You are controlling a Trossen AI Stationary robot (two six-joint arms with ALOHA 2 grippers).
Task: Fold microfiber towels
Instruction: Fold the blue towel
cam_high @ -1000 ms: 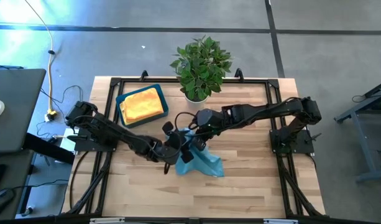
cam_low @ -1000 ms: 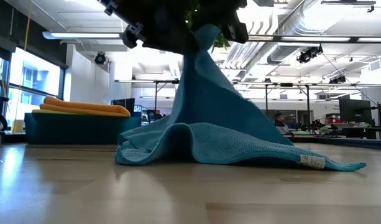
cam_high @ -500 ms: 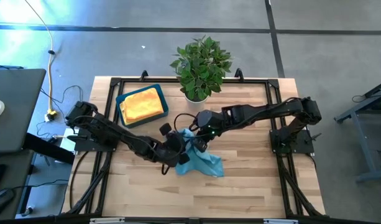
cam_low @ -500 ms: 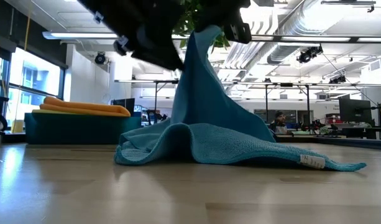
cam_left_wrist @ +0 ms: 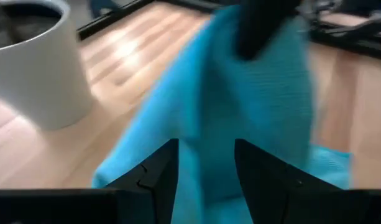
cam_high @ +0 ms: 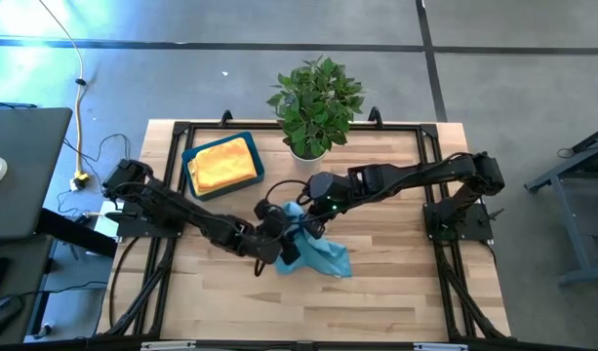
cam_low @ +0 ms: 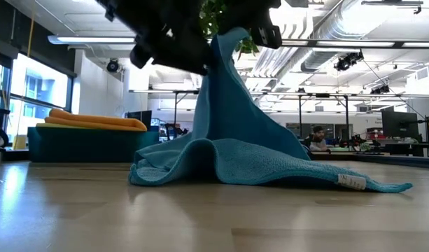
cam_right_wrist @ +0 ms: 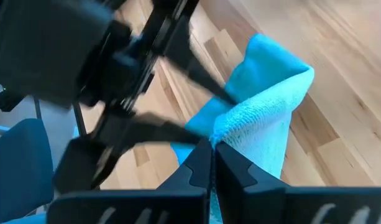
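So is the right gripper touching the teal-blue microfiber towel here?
Touching. In the right wrist view the right gripper has its fingers shut on a raised fold of the teal-blue microfiber towel; the low view shows that towel pulled up into a peak.

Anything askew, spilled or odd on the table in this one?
Nothing stands out. The teal towel is tented up only because the right gripper pinches its peak, with the left gripper open beside it. Orange towels sit neatly in the blue tray.
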